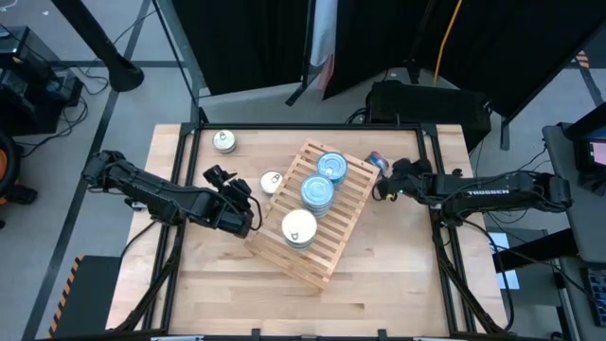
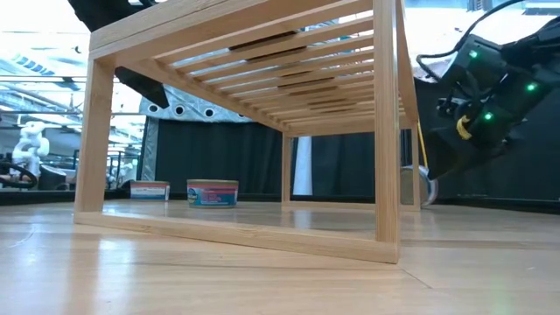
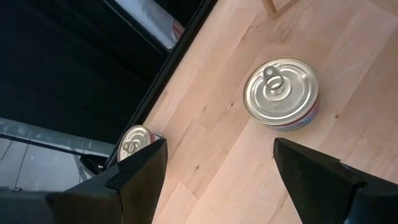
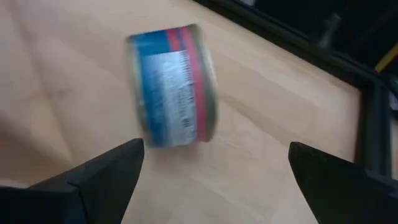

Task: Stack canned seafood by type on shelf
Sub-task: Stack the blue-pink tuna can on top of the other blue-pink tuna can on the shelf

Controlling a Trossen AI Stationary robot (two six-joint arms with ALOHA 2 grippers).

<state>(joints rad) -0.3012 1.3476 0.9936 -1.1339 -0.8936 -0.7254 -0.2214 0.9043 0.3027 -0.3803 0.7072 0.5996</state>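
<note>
The right gripper (image 4: 211, 180) is spread wide near a small round blue-and-red tin (image 4: 173, 87) lying on its edge beside the light-wood slatted shelf (image 1: 346, 213). A bump could roll it away; the left gripper (image 3: 214, 177) is spread too

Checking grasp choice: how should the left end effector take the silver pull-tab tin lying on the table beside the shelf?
The silver pull-tab tin lies flat, tab up, clear of the shelf. Probably best: the left end effector, open, descends from above and closes across the round side wall, not the lid.
</note>
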